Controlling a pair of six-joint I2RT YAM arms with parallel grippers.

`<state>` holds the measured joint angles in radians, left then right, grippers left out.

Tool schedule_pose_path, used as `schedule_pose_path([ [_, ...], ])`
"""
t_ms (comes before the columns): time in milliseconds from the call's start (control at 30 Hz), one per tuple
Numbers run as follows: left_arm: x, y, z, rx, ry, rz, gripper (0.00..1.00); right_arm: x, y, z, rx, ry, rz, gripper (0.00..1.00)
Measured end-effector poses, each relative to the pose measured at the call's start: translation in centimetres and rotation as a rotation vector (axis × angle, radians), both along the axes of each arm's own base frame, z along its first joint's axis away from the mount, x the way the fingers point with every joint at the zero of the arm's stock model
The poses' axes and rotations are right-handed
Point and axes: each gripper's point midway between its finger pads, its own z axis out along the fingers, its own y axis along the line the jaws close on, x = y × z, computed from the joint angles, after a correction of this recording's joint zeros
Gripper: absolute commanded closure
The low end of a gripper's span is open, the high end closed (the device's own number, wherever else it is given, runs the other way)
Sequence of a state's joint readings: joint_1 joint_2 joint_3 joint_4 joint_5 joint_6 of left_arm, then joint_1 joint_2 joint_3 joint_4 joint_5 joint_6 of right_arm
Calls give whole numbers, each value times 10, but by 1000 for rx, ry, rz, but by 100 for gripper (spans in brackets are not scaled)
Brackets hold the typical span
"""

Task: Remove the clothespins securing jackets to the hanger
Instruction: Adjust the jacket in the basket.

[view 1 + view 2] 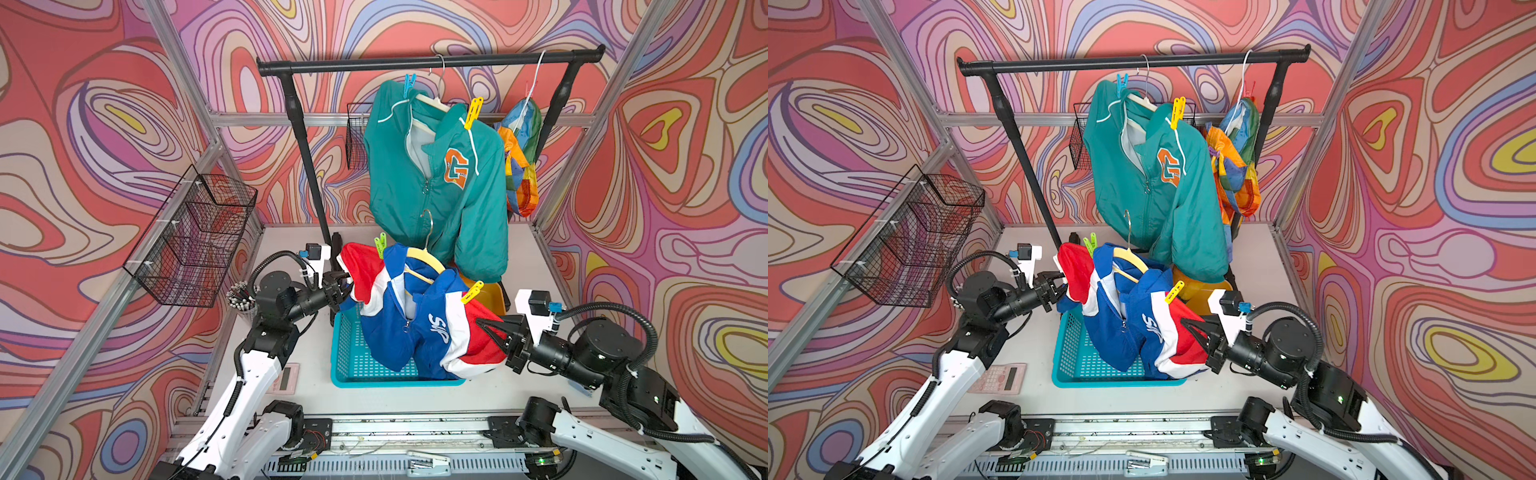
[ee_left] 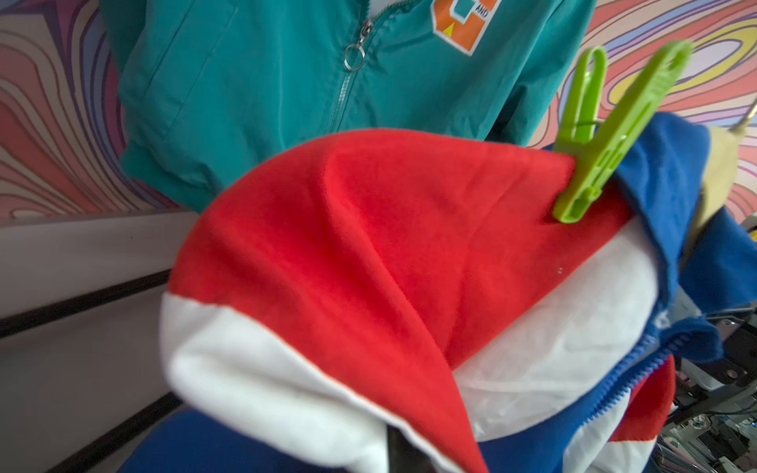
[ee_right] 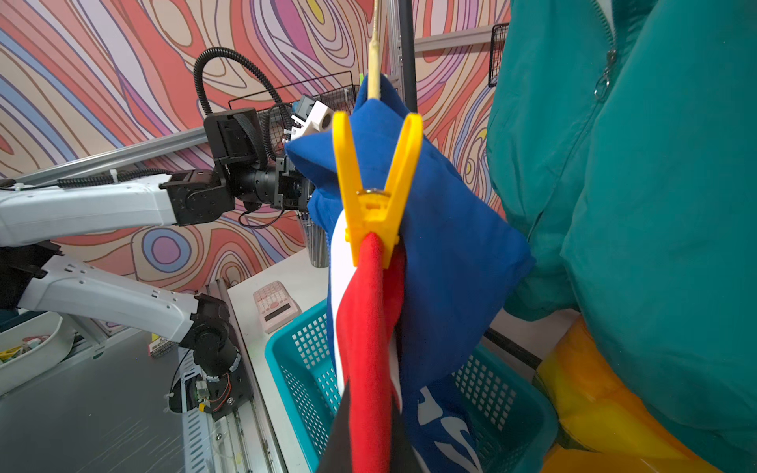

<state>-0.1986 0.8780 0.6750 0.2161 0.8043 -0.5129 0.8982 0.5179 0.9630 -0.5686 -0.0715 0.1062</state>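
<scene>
Left claw [image 1: 345,286]: jaws closed on the red-and-white shoulder of the blue jacket [image 1: 397,332]. In the left wrist view the fabric drapes over the claw and hides most of it.

Right claw [image 1: 482,324]: jaws closed, pinching the red sleeve fabric on the opposite side of the same jacket. The right wrist view shows red cloth running down between the dark fingers [image 3: 342,442].

The blue jacket is stretched between the two claws, off the rail [image 1: 415,62], on its pale hanger [image 1: 419,254]. Its lower part hangs into the teal basket [image 1: 345,357] on the counter [image 1: 374,399].

Clothespins on this jacket:
- green clothespin [image 2: 606,135], clamped on the red shoulder near the left claw, not touched by it;
- yellow clothespin [image 3: 377,192], clamped on the shoulder just above the right claw, not touched by it.

The teal jacket [image 1: 436,178] hangs from the rail, with a blue clothespin [image 1: 409,85] and a second yellow clothespin [image 1: 473,112] on its shoulders. The rainbow jacket [image 1: 519,158] hangs beside it.
</scene>
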Motion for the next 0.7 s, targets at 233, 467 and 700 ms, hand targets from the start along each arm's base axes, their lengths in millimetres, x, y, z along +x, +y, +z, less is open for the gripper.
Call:
schedule_pose_path([
  [233,-12,0,-52,1,157,42,100,-2,-6,-20,-44,42,-11,100],
  [467,-6,10,-93,58,256,124,80,8,6,-41,-102,92,-16,100],
  [700,3,31,-116,198,329,258,34,25,24,-72,-174,142,-29,100],
])
